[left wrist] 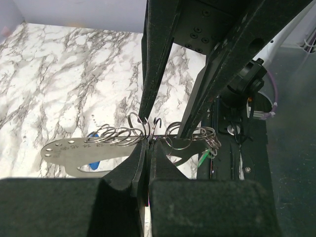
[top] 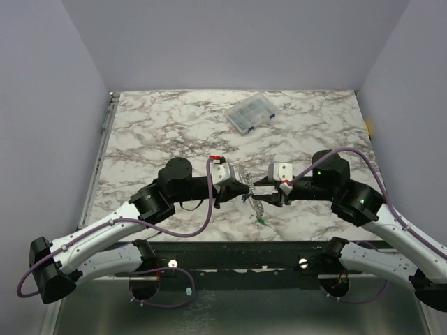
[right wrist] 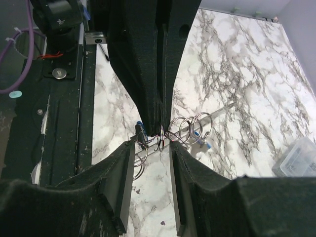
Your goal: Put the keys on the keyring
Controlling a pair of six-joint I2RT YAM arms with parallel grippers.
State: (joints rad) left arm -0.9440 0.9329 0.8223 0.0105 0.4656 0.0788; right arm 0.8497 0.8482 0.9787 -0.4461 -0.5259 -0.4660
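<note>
The keyring (left wrist: 64, 150) is a flat silvery loop hung with several small wire rings (left wrist: 118, 134). My left gripper (left wrist: 148, 143) is shut on its upper edge and holds it above the table. My right gripper (right wrist: 150, 145) meets it head-on, its jaws apart on either side of the left fingertips (right wrist: 159, 126) and the rings (right wrist: 190, 128). A blue key (left wrist: 94, 164) shows behind the keyring, and a blue head (right wrist: 204, 143) hangs by the rings. A green key (top: 260, 220) dangles below where the left gripper (top: 246, 190) and the right gripper (top: 269, 197) meet.
A clear plastic compartment box (top: 250, 114) lies at the back of the marble table (top: 154, 139), well away from the grippers. The table's near edge and the dark arm mounts (top: 237, 255) lie just below the hanging green key.
</note>
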